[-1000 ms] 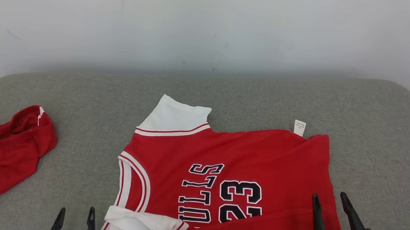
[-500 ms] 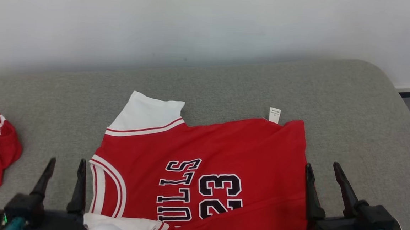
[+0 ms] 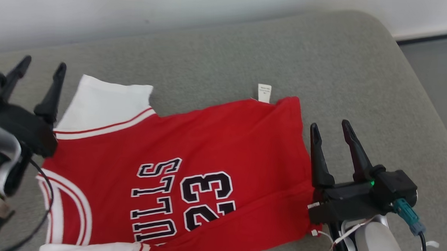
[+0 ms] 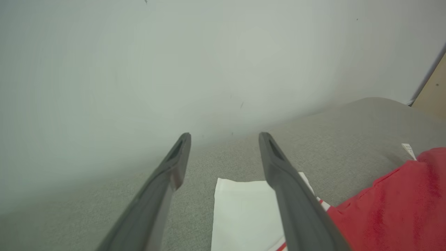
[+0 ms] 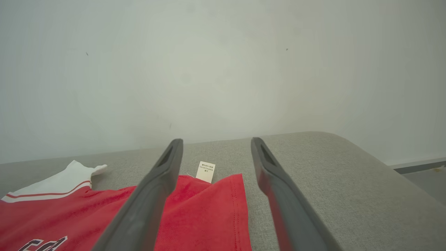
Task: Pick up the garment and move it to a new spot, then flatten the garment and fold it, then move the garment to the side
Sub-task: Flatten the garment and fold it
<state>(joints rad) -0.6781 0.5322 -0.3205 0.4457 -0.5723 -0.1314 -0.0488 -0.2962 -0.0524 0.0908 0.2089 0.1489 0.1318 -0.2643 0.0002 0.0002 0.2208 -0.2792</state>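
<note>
The garment (image 3: 191,147) is a red jersey with white sleeves and black lettering, lying folded flat on the grey cushion (image 3: 220,51). Its white sleeve (image 4: 240,209) and red body (image 5: 202,216) also appear in the wrist views, with a white care tag (image 3: 264,93) at its far edge. My left gripper (image 3: 40,67) hovers open beside the white sleeve at the garment's left end, holding nothing. My right gripper (image 3: 330,126) is open just off the garment's right hem, also empty.
A pale wall (image 3: 137,4) runs behind the cushion. The cushion's rounded right end (image 3: 415,94) drops to a grey floor (image 3: 444,73). Loose white wires (image 3: 341,237) hang by my right wrist.
The head camera has swung right and down, so the red cloth at the left has left the view. Both grippers have risen and reached forward along the garment's two ends, still open.
</note>
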